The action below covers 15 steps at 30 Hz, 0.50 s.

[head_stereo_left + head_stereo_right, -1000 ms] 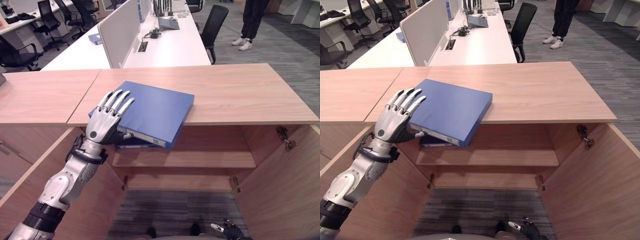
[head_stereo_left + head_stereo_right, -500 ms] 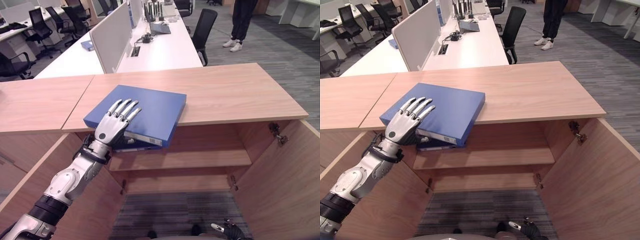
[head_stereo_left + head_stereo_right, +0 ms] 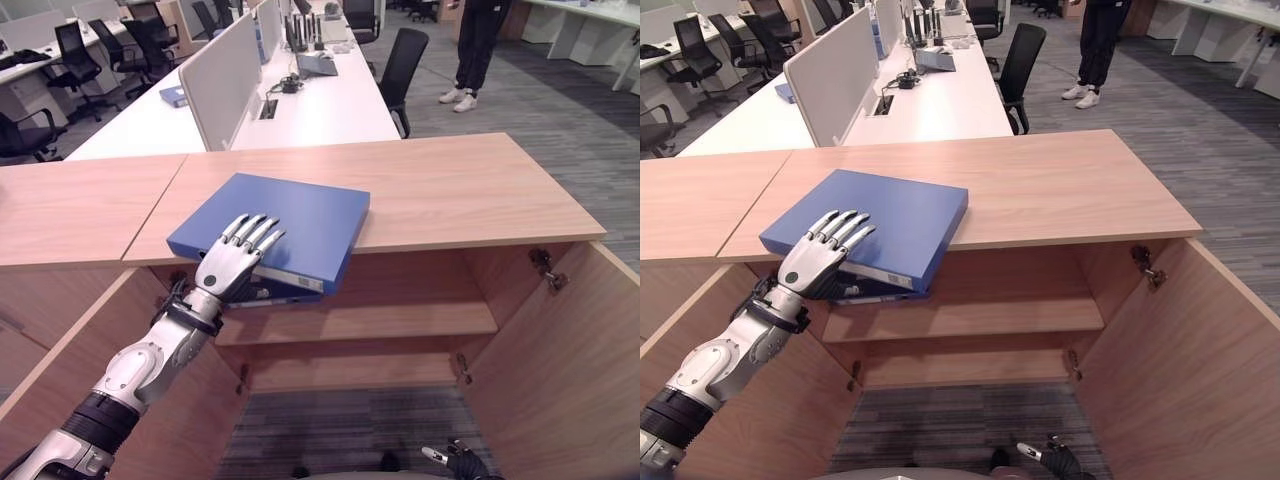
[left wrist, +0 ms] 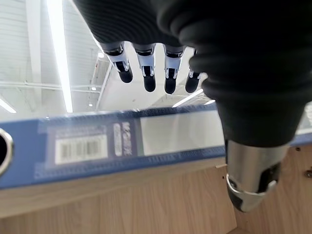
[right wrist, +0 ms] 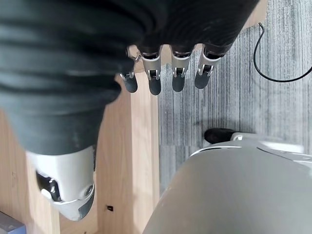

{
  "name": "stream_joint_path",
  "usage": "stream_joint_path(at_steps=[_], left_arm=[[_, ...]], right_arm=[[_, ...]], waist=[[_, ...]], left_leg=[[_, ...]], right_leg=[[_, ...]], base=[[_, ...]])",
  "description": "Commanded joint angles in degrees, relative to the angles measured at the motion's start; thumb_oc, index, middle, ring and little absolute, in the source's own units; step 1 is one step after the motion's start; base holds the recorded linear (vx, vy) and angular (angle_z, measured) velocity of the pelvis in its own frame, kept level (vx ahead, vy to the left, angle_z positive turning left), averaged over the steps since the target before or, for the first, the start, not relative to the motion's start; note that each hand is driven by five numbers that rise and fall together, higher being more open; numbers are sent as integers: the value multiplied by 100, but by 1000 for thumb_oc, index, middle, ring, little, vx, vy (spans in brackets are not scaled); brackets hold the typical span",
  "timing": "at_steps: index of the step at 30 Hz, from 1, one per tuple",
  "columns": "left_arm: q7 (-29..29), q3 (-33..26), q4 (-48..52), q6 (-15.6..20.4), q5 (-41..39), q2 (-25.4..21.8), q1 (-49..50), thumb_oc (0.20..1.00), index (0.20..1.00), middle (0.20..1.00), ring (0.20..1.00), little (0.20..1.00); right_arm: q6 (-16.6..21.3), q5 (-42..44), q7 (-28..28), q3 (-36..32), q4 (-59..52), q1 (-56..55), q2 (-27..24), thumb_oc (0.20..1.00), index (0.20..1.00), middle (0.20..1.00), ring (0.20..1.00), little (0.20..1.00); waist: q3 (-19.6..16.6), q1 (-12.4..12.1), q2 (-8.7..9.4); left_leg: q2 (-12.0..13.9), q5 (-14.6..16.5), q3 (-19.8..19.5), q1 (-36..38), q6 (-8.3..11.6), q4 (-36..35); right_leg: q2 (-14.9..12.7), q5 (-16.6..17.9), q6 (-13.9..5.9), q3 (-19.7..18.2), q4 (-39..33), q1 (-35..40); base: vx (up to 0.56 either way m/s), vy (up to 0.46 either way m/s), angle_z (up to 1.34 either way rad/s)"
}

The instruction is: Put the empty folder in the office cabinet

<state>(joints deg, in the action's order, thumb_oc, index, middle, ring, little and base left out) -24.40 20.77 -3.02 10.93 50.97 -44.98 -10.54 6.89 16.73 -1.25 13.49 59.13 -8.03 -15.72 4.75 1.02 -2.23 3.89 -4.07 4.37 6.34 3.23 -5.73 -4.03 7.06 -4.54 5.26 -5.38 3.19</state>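
Blue folder (image 3: 275, 220) lies flat on the cabinet's wooden top surface (image 3: 450, 190), left of centre, turned at an angle. Its near corner and spine edge overhang the surface's front edge, above the open cabinet (image 3: 370, 330).

Left hand (image 3: 232, 262) is at the folder's near-left edge. Fingers (image 3: 256, 232) are straight and slightly spread above the cover; thumb sits under the overhanging edge next to the spine. Left wrist view: fingertips (image 4: 148, 80) extended past the folder, labelled spine running across just beyond the hand, thumb (image 4: 251, 180) below it. Looks like an open hand rather than a closed grip; fingers not curled round it.

A second blue item (image 3: 872, 293) sits just under the overhang, behind the hand, on the upper shelf (image 3: 360, 322); can't tell what it is.

Cabinet doors are swung open on both sides, right door (image 3: 560, 370) near-right, with a lower shelf under the upper one.

Right hand (image 3: 455, 462) is low at the near edge, well apart from the folder. Right wrist view: fingers (image 5: 165, 73) straight, holding nothing, floor and cabinet side panel past them.

Far background: white desks with a divider (image 3: 225, 75), office chairs, a person's legs (image 3: 470, 50) far right.
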Motion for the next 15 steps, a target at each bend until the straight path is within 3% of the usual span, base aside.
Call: stream_joint_path(at_steps=[1, 15], left_arm=[[-107, -69, -105, -71, 57, 36, -493, 1000, 1000, 1000, 1000, 1000], [-106, 250, -393, -192, 83, 288, -1031, 1000, 1000, 1000, 1000, 1000]], right_arm=[[151, 13, -37, 101, 198, 430, 43, 1000, 1000, 1000, 1000, 1000], [88, 39, -32, 133, 312, 477, 68, 1000, 1000, 1000, 1000, 1000]], waist=[[334, 15, 63], [269, 94, 97]], left_leg=[[456, 324, 199, 140, 481, 73], [469, 325, 254, 156, 487, 73]], right_leg=[[-175, -1007, -428, 81, 38, 642], [-163, -1012, -418, 86, 38, 636]], base=[[1, 5, -3], [-4, -1, 0]])
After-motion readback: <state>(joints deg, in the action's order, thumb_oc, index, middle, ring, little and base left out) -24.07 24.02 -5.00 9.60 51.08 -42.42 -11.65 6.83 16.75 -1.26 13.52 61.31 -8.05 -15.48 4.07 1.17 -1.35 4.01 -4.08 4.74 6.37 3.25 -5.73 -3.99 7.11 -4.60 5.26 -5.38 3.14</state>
